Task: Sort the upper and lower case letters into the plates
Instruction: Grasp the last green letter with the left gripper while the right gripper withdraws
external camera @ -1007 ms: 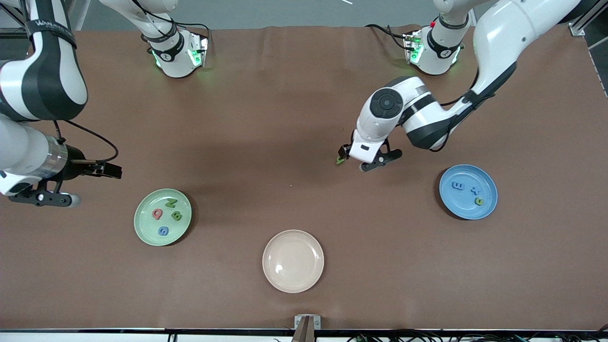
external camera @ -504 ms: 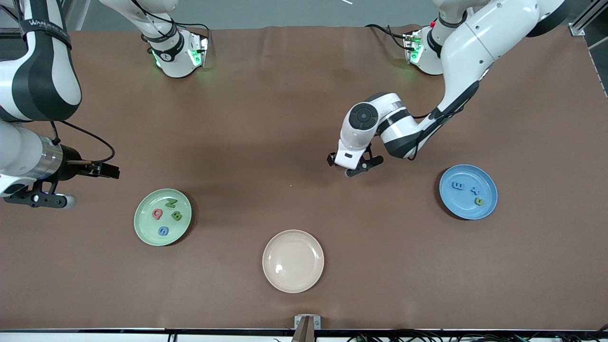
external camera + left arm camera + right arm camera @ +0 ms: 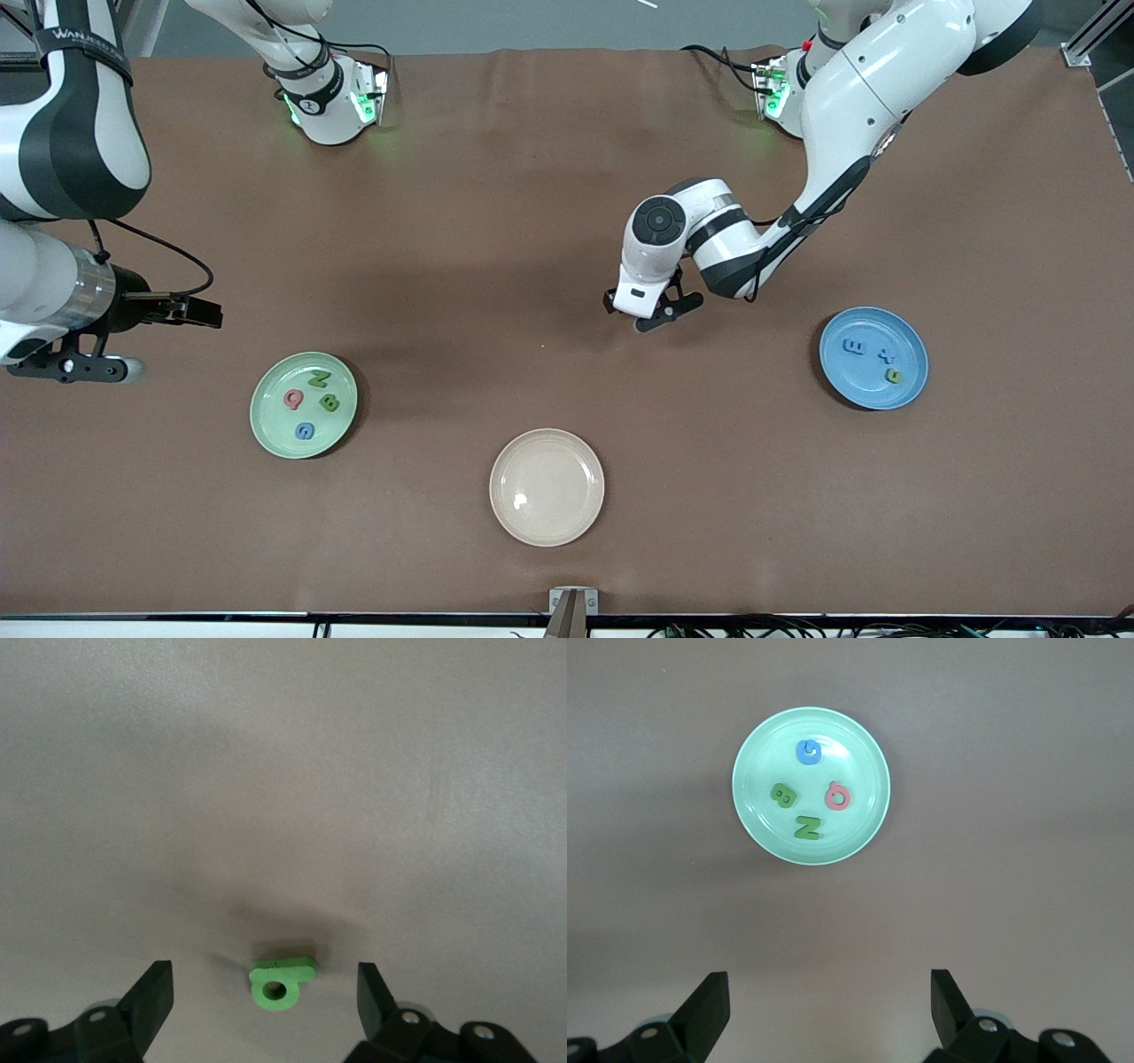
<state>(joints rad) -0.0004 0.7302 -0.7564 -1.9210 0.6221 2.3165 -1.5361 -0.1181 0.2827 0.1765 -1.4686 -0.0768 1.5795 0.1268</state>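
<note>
Hovering low over the bare brown table (image 3: 496,221) near its middle, the left gripper (image 3: 640,312) is seen with its fingers (image 3: 152,990) spread wide, and the green b/q letter (image 3: 282,980) lies flat on the table right between them, touched by neither. From the front that letter is hidden under the gripper.

The mint green plate (image 3: 266,424) is parked toward the right arm's end of the table. Four letters are laid in it, going by the front view: green N (image 3: 319,379) at about 1 o'clock, green B (image 3: 329,403) at 3 o'clock, blue G (image 3: 305,431) at 6 o'clock, pink-red Q (image 3: 293,400) at 9 o'clock. None are seen touching each other.

The sky blue plate (image 3: 842,377) is set toward the left arm's end. In it, the blue E/m shape (image 3: 855,346) is at 10 o'clock, the blue x (image 3: 887,356) just past centre at 2 o'clock, and the green n/u shape (image 3: 894,376) at 4 o'clock.

A cream plate (image 3: 547,525) is sat nearer the front camera than both, with nothing in it.

The right gripper (image 3: 93,354) is held waiting above the table's edge at its own end, close to the mint plate, fingers (image 3: 709,1005) wide apart and nothing gripped.
</note>
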